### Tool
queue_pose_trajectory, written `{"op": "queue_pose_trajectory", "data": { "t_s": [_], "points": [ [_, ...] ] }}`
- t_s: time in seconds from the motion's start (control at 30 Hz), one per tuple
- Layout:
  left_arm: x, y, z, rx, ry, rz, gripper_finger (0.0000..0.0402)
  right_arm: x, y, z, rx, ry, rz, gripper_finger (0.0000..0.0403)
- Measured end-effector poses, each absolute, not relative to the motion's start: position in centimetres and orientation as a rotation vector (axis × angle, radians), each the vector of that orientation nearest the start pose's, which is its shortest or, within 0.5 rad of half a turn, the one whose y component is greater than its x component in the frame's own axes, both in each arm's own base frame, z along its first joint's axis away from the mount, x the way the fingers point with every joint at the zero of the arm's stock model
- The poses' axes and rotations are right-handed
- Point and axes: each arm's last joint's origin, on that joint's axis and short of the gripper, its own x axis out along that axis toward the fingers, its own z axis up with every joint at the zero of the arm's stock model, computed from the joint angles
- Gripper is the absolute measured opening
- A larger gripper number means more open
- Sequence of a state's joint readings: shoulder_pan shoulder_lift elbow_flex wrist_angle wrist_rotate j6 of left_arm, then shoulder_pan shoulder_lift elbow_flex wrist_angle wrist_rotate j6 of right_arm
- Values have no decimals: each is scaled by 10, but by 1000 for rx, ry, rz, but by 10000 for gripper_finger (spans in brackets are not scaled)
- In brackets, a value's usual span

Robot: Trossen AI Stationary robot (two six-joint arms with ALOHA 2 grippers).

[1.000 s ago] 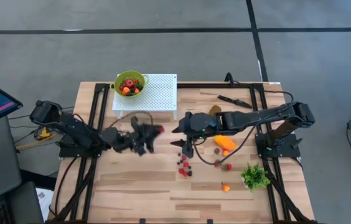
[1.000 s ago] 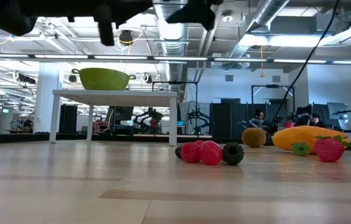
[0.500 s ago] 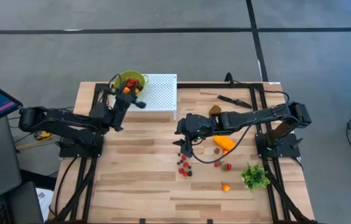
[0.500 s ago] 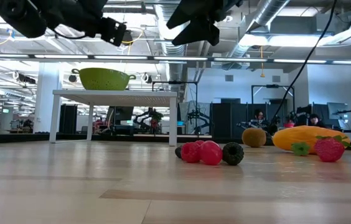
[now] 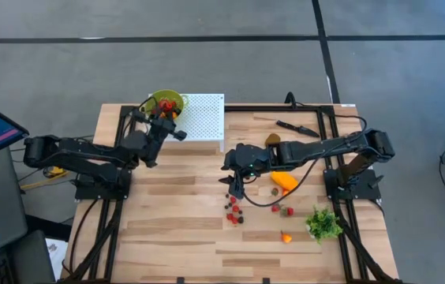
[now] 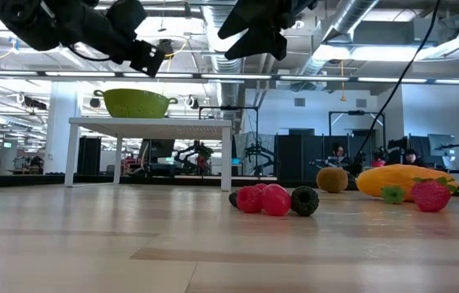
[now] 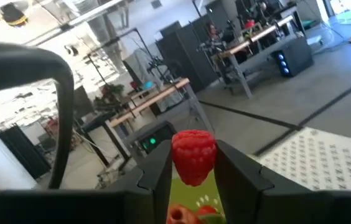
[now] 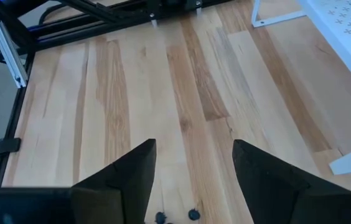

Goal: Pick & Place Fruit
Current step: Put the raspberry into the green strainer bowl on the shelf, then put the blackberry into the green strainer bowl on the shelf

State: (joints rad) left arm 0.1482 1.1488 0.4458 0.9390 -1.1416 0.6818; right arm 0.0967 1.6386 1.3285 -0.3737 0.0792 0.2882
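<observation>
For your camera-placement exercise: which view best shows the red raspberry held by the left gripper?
The left wrist view: the bumpy red raspberry sits pinched between the left gripper's dark fingers, above the green colander. The high view shows only a red speck at the colander; the low view hides it; the right wrist view misses it.

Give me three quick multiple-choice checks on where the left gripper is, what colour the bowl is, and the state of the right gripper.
1. Where is the left gripper?
A. over the bowl on the white stand
B. down among the berries on the table
C. beside the leafy bunch

2. What colour is the bowl?
A. white
B. yellow-green
C. black

3. What state is the right gripper in?
A. shut on the orange fruit
B. shut on a knife
C. open and empty

Answers: 1 A, the high view shows it at the bowl on the white stand; 2 B, it shows yellow-green in the low view; 3 C, the right wrist view shows only bare table between its fingers, while the left gripper holds a raspberry.
</observation>
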Motion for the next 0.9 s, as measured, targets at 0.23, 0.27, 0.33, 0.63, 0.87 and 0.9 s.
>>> {"op": "queue_pose_trajectory", "data": {
  "t_s": [0.23, 0.27, 0.33, 0.63, 0.87, 0.9],
  "points": [
    [209, 58, 248, 446, 224, 1292, 104, 363, 33, 288, 217, 678, -81, 204],
    [209, 58, 248, 450, 227, 1292, 107, 363, 33, 288, 217, 678, -81, 203],
    [209, 58, 248, 470, 242, 1287, 117, 363, 33, 288, 217, 678, -81, 203],
    [212, 48, 248, 480, 232, 1234, 172, 363, 36, 288, 182, 677, -61, 202],
    [218, 19, 248, 498, 182, 1064, 179, 359, 68, 289, 114, 671, 38, 189],
    [219, 12, 248, 504, 167, 1018, 178, 358, 74, 289, 109, 672, 51, 188]
  ]
}}
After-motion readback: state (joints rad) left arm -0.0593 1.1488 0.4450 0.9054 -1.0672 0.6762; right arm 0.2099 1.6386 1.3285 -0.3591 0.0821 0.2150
